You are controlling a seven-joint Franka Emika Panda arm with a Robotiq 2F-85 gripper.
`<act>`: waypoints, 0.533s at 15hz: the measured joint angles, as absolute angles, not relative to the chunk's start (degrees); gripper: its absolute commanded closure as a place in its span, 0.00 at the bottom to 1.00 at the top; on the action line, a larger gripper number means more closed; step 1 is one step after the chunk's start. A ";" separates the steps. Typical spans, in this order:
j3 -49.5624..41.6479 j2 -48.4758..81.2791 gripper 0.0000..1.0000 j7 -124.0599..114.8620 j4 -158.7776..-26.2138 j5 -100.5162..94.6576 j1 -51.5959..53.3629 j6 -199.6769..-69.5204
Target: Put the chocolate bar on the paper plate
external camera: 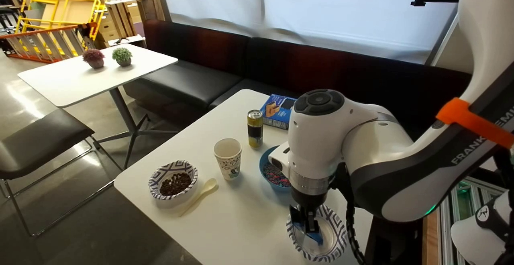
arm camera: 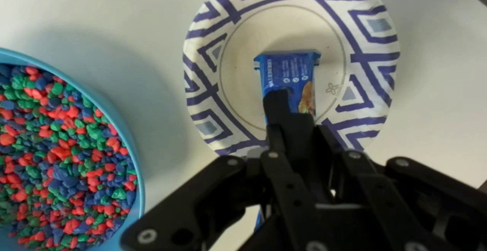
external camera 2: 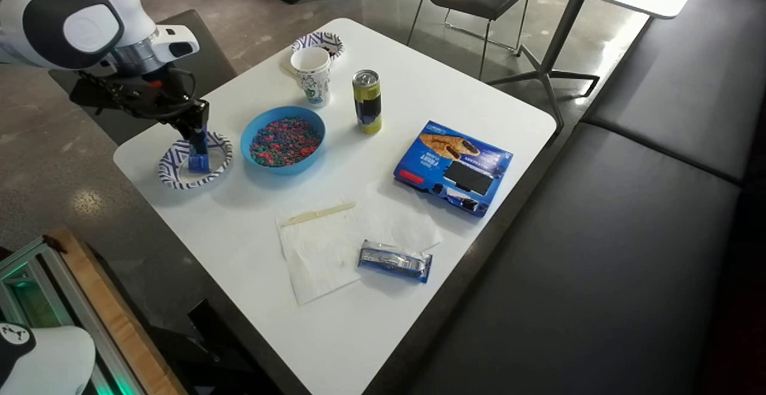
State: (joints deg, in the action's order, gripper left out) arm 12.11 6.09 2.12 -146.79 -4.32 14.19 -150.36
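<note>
The chocolate bar, in a blue wrapper with light print, shows in both exterior views (external camera: 316, 237) (external camera 2: 198, 163) and in the wrist view (arm camera: 289, 66). My gripper (external camera: 309, 225) (external camera 2: 198, 142) (arm camera: 291, 108) points down and is closed around the bar's middle, with the bar's ends sticking out past the fingers. The paper plate, white with dark blue rim stripes, lies directly under the bar in both exterior views (external camera: 339, 231) (external camera 2: 223, 149) and in the wrist view (arm camera: 205, 91). I cannot tell whether the bar touches the plate. The fingers hide the bar's middle.
A blue bowl of coloured pebbles (external camera 2: 284, 169) stands close beside the plate. Further off are a paper cup (external camera: 229, 156), a can (external camera: 255, 128), a blue box (external camera 2: 452, 164), a brown-filled striped bowl (external camera: 154, 184), a spoon (external camera: 200, 192), and a blue-silver packet (external camera 2: 395, 261) by a napkin (external camera 2: 320, 257).
</note>
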 measured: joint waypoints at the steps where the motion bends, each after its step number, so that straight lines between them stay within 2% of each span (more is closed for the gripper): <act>1: 12.11 5.81 0.72 2.12 -147.03 -4.30 14.10 -150.25; 8: 12.09 3.13 0.71 2.13 -147.40 -4.30 13.54 -144.58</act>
